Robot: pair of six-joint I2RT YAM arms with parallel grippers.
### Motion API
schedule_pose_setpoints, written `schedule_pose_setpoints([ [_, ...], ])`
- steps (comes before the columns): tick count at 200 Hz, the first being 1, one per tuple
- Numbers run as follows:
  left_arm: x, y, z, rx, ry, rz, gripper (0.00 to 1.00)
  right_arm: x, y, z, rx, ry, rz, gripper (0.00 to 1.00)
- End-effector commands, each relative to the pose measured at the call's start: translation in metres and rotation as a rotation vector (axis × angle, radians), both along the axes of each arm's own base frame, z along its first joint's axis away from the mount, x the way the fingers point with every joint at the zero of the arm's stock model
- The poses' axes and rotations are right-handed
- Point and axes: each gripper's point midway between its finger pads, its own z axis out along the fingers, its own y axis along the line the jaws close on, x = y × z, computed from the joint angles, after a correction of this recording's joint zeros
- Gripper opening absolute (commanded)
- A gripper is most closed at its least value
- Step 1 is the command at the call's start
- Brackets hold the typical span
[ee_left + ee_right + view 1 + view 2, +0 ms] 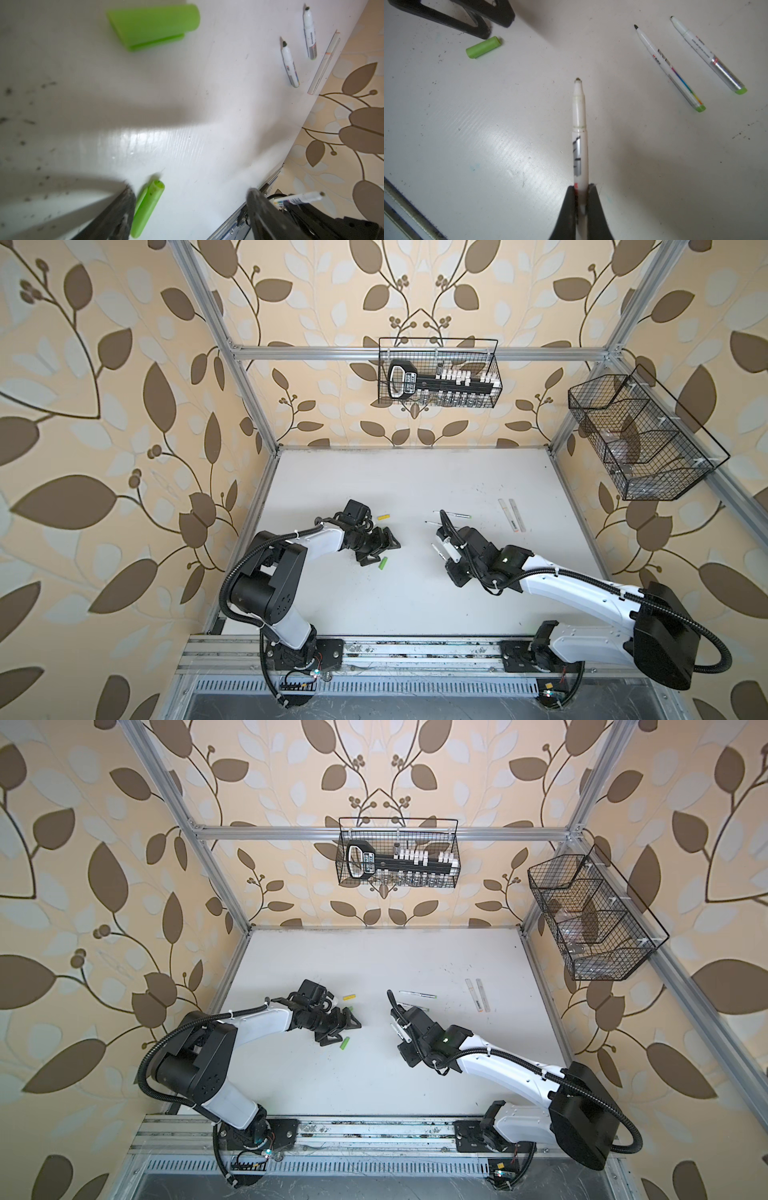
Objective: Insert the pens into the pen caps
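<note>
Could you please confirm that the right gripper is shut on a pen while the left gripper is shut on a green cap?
Not quite: the left gripper is open and holds nothing. In the left wrist view the nearest green cap lies loose on the table. The right gripper is indeed shut on a pen.
</note>
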Motion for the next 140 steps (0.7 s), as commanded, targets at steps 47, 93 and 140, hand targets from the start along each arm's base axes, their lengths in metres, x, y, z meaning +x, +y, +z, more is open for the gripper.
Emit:
schedule_pose_setpoints([
  [47,-0.014,-0.023,-0.01,0.033,0.034,-0.139,0.83,-0.005,-0.024,-0.004,-0.003,-0.002,-0.074,0.05],
  [93,-0.048,-0.029,-0.022,0.066,0.087,-0.176,0.82,0.002,-0.043,0.002,0.029,-0.01,-0.161,0.05],
  [140,-0.073,-0.014,-0.029,0.111,0.118,-0.164,0.81,0.004,-0.041,0.005,0.034,-0.015,-0.145,0.05],
])
